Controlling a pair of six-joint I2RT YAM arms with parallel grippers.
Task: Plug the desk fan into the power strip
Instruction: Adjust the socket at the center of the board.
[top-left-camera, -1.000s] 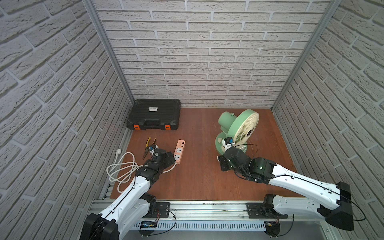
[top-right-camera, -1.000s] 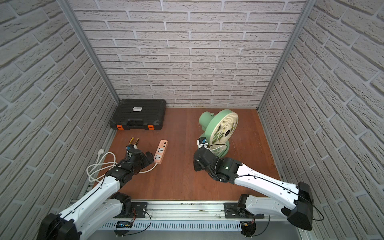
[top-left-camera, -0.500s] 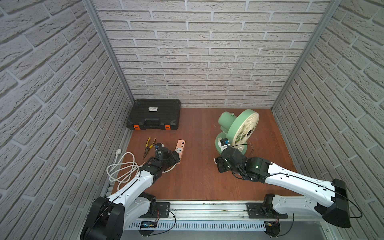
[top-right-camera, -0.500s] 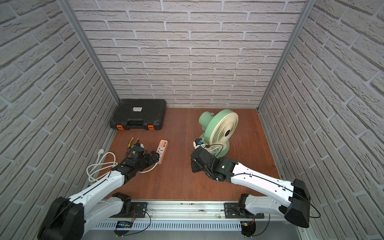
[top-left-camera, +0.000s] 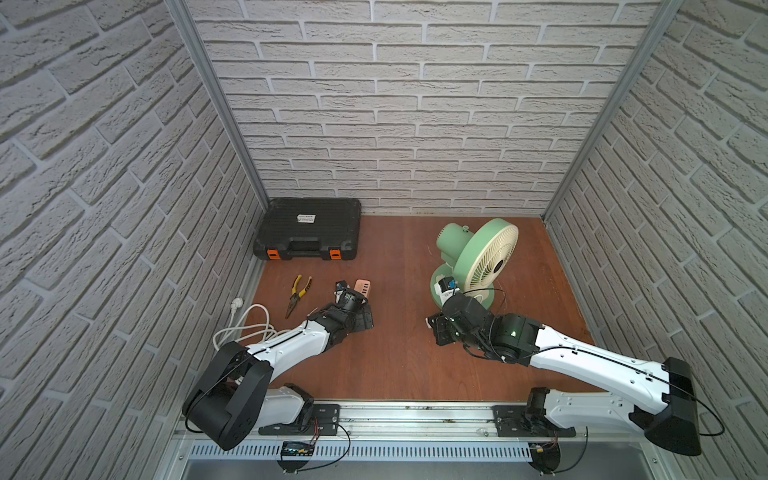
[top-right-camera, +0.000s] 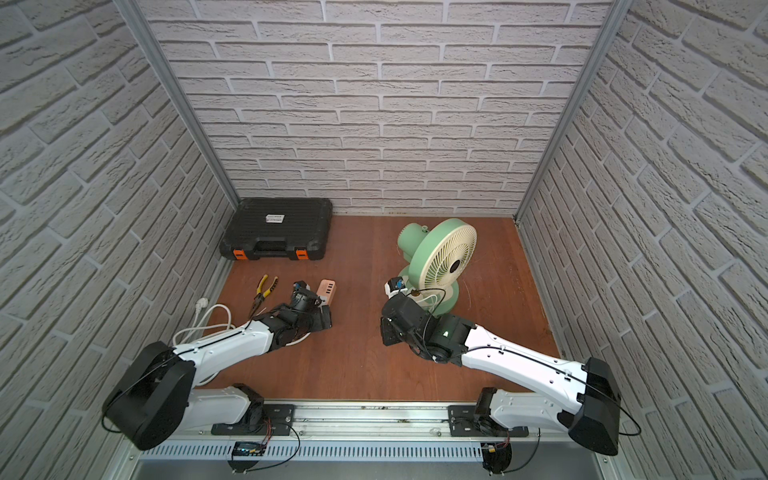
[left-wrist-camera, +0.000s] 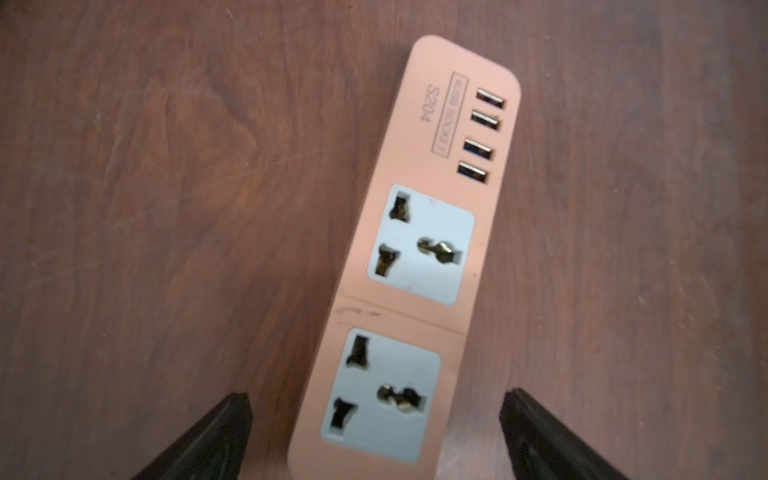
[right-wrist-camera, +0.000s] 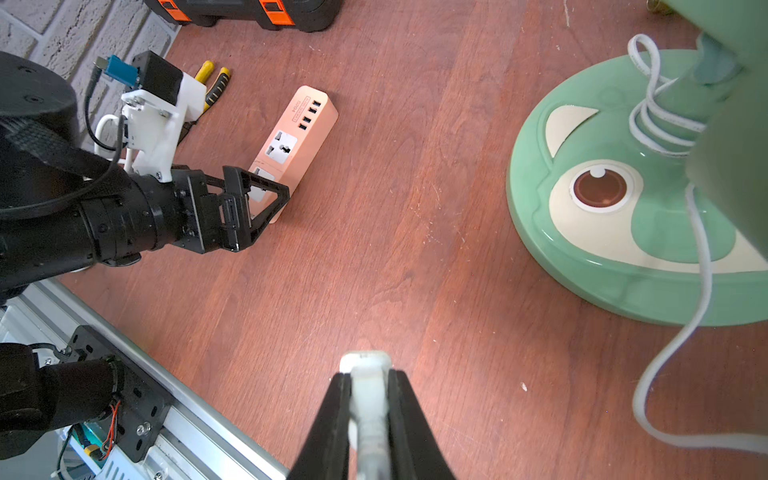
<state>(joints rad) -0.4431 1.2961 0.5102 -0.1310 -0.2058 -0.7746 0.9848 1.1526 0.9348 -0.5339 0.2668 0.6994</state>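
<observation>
Well, the plug was in hand but not yet in the power strip. The right tool (right-wrist-camera: 370, 375) was pressed together on the small white plug (right-wrist-camera: 365, 360), pinching it by its sides. It hung over the bare middle of the surface (top-left-camera: 399, 365), in front of the fan (top-left-camera: 494, 257). The thin white cord (right-wrist-camera: 702, 266) ran from the plug back to the fan and was looped round the fan's neck. The fan stood upright near the far right corner of the surface.

The power strip (left-wrist-camera: 419, 257) lay flat and face up, toward the left edge of the surface, well apart from the plug. Both of its sockets were empty. The left tool (left-wrist-camera: 376, 397) was spread wide, with one finger on each side of the strip's near end. It was not squeezing the strip.

I think the step in hand was getting the strip held so it would not slide. Next, the left tool would need to close on the strip. Then the right tool would need to carry the plug across toward the left edge, line its pins up with a socket's holes and push straight in. I could not see the pins. The looped cord might pull tight and tug the fan.

A black toolcase (top-left-camera: 309, 232) sat in the far left corner, and pliers (top-left-camera: 298, 291) lay in front of it, beside the strip, out of the way.
</observation>
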